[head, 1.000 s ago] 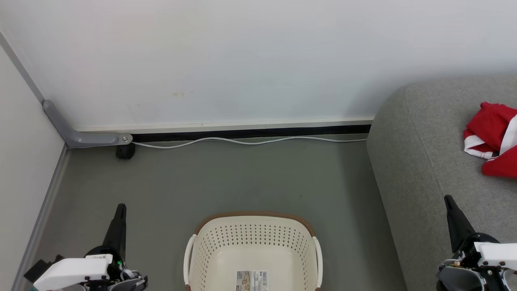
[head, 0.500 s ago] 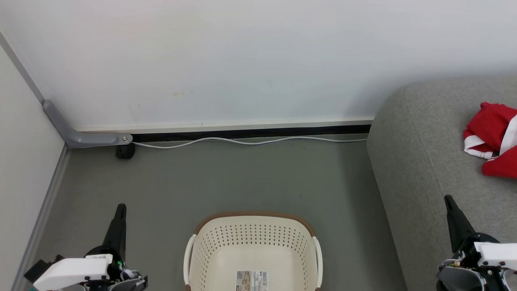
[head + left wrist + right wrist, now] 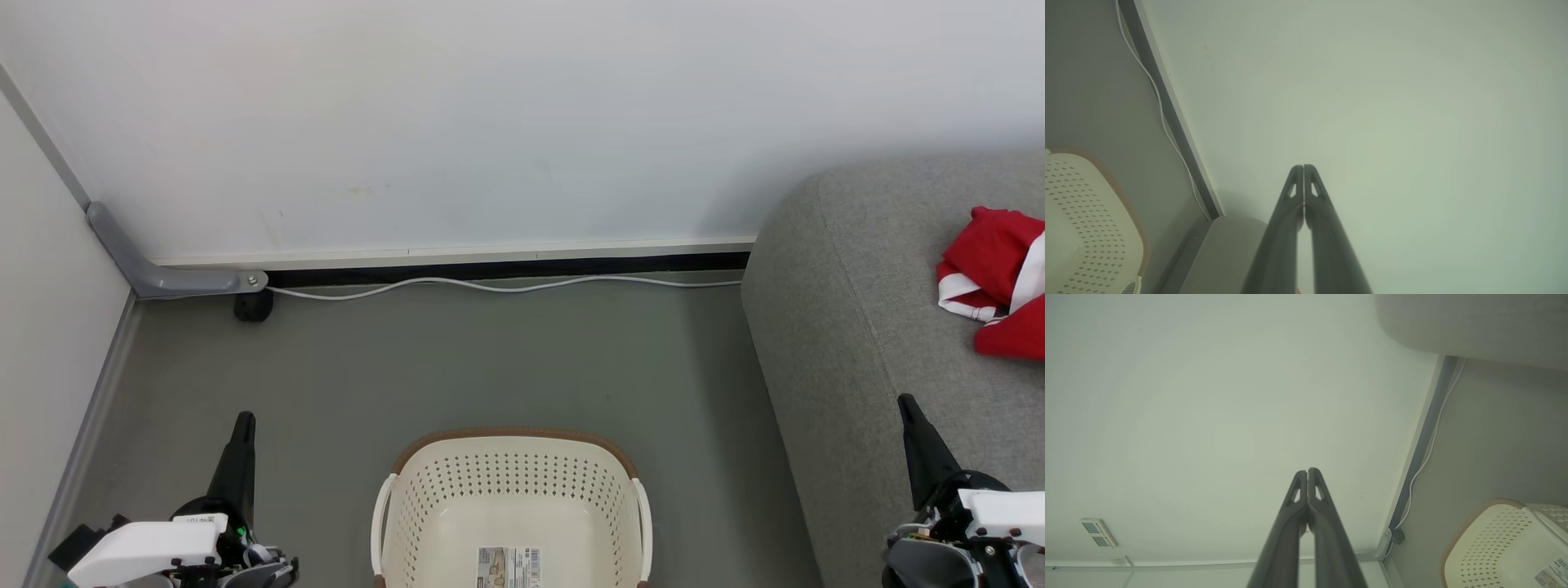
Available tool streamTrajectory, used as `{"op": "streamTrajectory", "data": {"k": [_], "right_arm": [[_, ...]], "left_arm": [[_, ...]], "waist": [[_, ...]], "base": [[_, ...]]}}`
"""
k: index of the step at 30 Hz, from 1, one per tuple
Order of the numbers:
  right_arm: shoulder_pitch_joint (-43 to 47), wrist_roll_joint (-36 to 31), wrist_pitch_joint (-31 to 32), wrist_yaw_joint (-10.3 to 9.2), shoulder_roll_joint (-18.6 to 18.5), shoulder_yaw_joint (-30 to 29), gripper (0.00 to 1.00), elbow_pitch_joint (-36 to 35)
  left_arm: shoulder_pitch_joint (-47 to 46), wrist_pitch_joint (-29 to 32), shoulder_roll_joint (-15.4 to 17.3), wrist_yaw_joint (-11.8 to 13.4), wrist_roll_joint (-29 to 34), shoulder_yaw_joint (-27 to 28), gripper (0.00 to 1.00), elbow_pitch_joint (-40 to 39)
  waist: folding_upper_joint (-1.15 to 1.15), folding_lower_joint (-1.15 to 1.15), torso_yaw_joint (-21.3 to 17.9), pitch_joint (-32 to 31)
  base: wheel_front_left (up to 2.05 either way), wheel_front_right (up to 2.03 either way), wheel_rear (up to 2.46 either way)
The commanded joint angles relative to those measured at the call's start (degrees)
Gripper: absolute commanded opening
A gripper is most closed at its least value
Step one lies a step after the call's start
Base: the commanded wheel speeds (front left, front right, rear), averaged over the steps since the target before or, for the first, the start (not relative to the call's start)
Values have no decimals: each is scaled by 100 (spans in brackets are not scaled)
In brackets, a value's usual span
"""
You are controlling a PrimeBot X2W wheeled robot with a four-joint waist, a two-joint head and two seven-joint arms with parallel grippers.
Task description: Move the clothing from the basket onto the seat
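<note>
Nothing is moving compared with a second ago: both tools, the basket and the red bundle are sitting exactly where they were.

I am holding my left tool (image 3: 242,425) over the floor (image 3: 490,367), just beside the basket's left side, with its two fingers pressed together and gripping nothing (the left wrist view is showing the tips meeting (image 3: 1303,167)). My right tool (image 3: 908,404) is hanging over the seat (image 3: 857,310) near its front edge, pinched closed and empty too.

The clothing (image 3: 996,278) is lying on the seat, well in from its rounded left edge, ahead and to the right of my right tool. My right arm is clearly the nearer one. The bundle's long axis is running roughly front to back along the seat, though the head view's right border is cutting it off.

It is looking like a crumpled heap of bright red fabric with white trim folding through it; I cannot tell whether it is one garment or two.

The basket (image 3: 506,482) is standing on the floor between my tools, and the part I am seeing is bare down to its barcode sticker (image 3: 509,566), so I am judging the move still to be done.
</note>
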Motion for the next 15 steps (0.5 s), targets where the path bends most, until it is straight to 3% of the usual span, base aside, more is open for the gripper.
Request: {"op": "streamTrajectory", "data": {"k": [1, 15], "right_arm": [[-115, 65, 44, 9, -58, 95, 0, -183], [-115, 65, 44, 9, -58, 95, 0, -183]], "left_arm": [[-332, 43, 105, -45, -21, 162, 0, -164], [-332, 43, 105, -45, -22, 161, 0, -164]], "waist": [[0, 0, 0, 0], [0, 0, 0, 0]], "base": [[0, 0, 0], [0, 0, 0]]}}
